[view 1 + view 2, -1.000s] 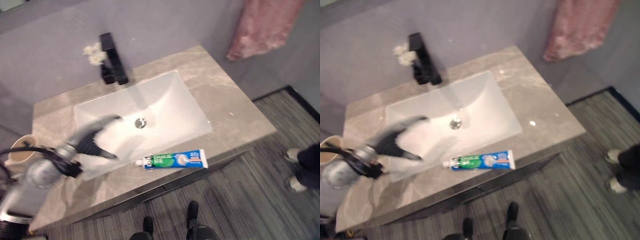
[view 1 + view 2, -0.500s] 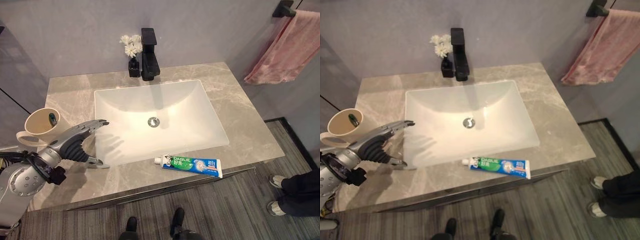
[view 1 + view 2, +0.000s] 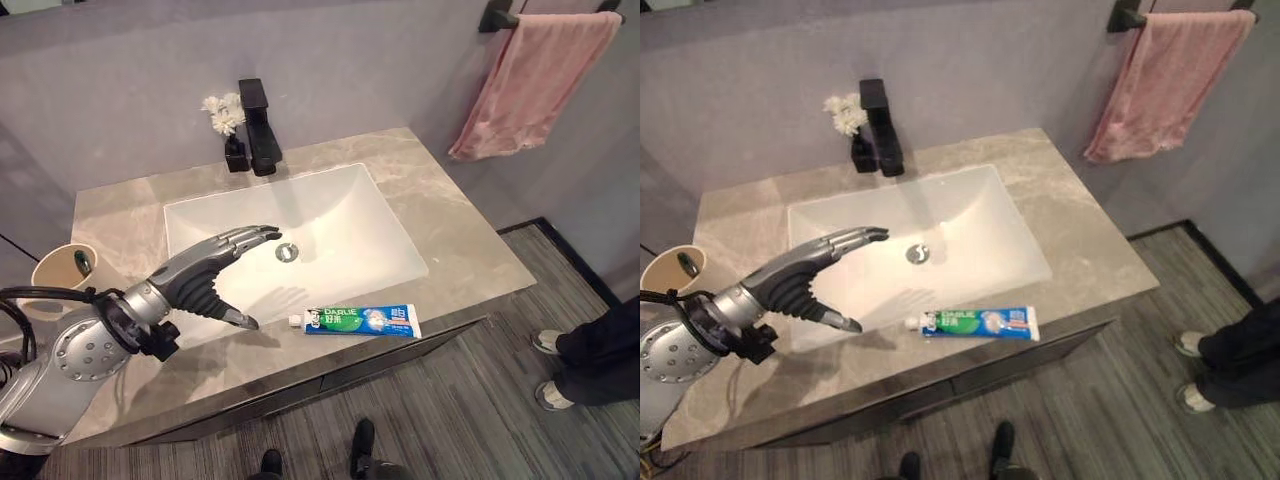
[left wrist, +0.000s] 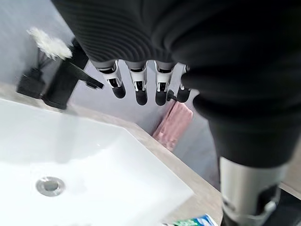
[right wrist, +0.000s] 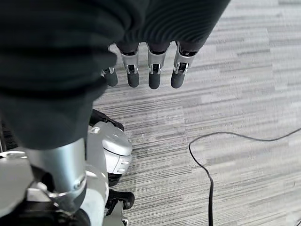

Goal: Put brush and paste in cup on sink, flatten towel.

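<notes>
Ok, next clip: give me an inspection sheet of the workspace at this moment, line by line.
Surface: grey marble counter with a white basin sunk in it.
Job's things: toothpaste tube lies flat on the counter's front edge; cup stands at the counter's left end with a dark-tipped item inside, probably the brush; pink towel hangs bunched on a wall bar.
Clutter: black faucet and a small vase of white flowers behind the basin.
Hands: left hand open, held over the basin's left side, empty; right hand open, hanging over the floor.
Cables: a loose black one on the floor below the right hand.
Surroundings: striped grey floor; a person's shoes at the right.
</notes>
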Motion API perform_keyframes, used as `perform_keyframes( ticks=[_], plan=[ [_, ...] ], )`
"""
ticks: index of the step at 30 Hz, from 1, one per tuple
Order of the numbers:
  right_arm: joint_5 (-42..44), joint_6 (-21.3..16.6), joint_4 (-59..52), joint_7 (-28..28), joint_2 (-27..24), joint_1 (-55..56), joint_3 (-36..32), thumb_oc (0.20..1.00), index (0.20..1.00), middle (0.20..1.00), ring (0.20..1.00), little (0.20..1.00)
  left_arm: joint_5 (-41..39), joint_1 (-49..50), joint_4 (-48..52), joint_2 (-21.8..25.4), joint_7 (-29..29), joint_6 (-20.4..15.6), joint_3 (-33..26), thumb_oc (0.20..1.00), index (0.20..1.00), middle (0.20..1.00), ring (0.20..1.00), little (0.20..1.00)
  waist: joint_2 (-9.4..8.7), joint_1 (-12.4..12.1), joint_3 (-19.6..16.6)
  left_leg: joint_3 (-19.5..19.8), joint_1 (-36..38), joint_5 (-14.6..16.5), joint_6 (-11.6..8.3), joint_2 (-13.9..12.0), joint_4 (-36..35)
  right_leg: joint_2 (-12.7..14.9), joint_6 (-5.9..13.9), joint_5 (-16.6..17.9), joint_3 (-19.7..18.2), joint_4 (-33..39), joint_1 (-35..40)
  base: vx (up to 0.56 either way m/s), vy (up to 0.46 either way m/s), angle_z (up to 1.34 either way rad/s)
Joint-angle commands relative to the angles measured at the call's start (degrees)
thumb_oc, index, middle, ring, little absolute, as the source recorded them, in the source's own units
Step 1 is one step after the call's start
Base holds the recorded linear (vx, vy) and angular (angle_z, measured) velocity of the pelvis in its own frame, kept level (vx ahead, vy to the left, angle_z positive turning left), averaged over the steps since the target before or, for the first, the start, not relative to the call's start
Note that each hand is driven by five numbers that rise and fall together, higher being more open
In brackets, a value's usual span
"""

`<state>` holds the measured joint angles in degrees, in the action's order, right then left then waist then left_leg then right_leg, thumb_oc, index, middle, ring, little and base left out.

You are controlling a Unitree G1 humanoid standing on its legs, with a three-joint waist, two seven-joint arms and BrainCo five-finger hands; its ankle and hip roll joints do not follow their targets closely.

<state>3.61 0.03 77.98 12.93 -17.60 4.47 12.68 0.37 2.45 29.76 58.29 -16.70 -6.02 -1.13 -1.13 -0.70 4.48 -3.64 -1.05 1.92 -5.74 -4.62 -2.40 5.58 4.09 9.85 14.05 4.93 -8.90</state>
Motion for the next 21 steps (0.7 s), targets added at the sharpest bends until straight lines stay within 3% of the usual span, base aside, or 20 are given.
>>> perform_keyframes(
  ticks=[1,15,21],
  plan=[
    [0.3,0.6,0.9,0.6,-0.5,1.1,0.9,1.0,1.0,1.0,1.0,1.0,-1.6,0.4,1.0,1.2,0.2,-1.4,-0.1,1.0,1.0,1.0,1.0,1.0,-0.04,0.3,-0.6,3.2,-6.0,-2.9,0.83,-0.4,-2.6,3.8,4.97,-8.4,-2.6,-2.5,5.0,0.0,0.0,0.0],
    [2.9,0.2,0.8,-0.9,-3.3,-2.8,-0.9,1.0,1.0,1.0,1.0,1.0,-1.0,0.8,-0.5,-0.8,-2.4,-0.4,5.8,1.0,1.0,1.0,1.0,1.0,3.96,1.2,2.4,-0.1,-7.7,-3.7,0.76,-0.9,-2.6,3.4,4.83,-6.4,-7.0,-1.1,0.9,-0.05,-0.003,-0.13],
    [3.9,-0.3,0.0,-1.2,-3.8,-2.9,-1.1,1.0,1.0,1.0,1.0,1.0,0.0,0.7,-2.0,-1.7,-2.3,-0.4,7.2,1.0,1.0,1.0,1.0,1.0,4.1,1.5,2.5,-1.5,-7.3,-3.4,0.81,-1.4,-2.6,3.0,4.77,-6.3,-8.5,-1.3,0.2,-0.02,-0.018,-0.21]
  ],
)
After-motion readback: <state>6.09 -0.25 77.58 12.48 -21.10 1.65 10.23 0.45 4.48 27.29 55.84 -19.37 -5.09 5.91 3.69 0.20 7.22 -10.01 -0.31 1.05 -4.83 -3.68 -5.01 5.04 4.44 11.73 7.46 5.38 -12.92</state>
